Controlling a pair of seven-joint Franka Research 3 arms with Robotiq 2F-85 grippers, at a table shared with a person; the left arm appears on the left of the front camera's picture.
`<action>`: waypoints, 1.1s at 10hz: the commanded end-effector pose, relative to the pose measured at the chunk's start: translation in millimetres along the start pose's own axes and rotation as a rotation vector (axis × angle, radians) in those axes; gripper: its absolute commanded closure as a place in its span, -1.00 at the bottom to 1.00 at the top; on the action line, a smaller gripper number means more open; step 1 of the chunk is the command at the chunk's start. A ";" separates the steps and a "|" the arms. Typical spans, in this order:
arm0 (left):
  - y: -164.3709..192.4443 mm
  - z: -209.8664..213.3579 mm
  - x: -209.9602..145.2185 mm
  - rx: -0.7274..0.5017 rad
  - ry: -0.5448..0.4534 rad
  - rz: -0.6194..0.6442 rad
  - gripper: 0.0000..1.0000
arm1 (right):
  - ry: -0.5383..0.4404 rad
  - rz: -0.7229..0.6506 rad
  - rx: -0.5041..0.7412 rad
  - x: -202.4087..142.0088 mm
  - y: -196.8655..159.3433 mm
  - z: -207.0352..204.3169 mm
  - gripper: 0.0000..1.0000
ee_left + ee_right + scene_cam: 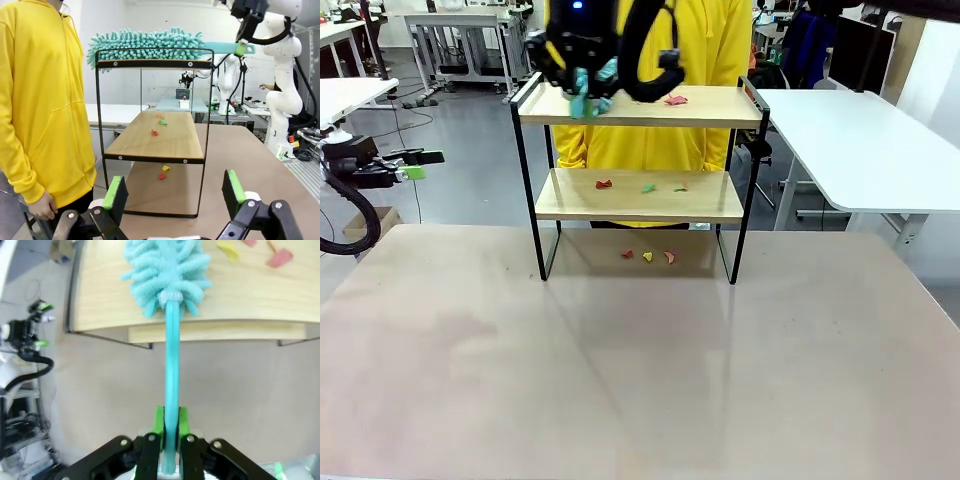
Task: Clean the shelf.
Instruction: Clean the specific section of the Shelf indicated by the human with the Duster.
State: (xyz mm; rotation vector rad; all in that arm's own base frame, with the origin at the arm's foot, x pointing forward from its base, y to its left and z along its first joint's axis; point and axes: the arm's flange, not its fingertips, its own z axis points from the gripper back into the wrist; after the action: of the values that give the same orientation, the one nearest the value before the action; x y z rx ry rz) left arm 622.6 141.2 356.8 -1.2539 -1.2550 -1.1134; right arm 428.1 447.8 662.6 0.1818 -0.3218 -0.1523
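We list, reckoning from the pincers:

1. Duster [167, 270]: handle between the fingers of the right pincer [170, 420]; head ahead of that pincer, lying on the top board of the shelf [720, 108], at the end nearer the left pincer [175, 192].
2. Top scraps [279, 258]: on the same board, beside the duster head, to the right pincer's right in its own view.
3. Lower scraps [155, 132]: on the lower board, straight ahead of the left pincer.
4. Table scraps [648, 257]: on the table [620, 380], under the shelf.
5. Shelf: on the table, ahead of the left pincer, apart from it.
6. Person [40, 100]: behind the shelf, beyond the right pincer.
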 end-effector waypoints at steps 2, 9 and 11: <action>-2.2 -0.1 3.4 -0.004 -0.001 -0.004 -1.00 | 0.068 -0.060 0.012 8.4 -89.4 -5.6 0.73; -2.2 -0.1 3.4 -0.004 -0.001 -0.004 -1.00 | 0.025 -0.112 -0.006 30.2 -216.1 37.2 0.73; -2.2 -0.1 3.4 -0.004 -0.001 -0.004 -1.00 | 0.033 -0.173 -0.076 38.8 -194.8 22.1 0.73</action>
State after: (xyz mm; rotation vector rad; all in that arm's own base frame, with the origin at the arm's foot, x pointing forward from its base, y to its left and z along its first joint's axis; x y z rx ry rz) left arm 622.8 141.1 357.3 -1.2535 -1.2552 -1.1144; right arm 426.8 246.1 661.2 0.1444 -0.2770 -0.2986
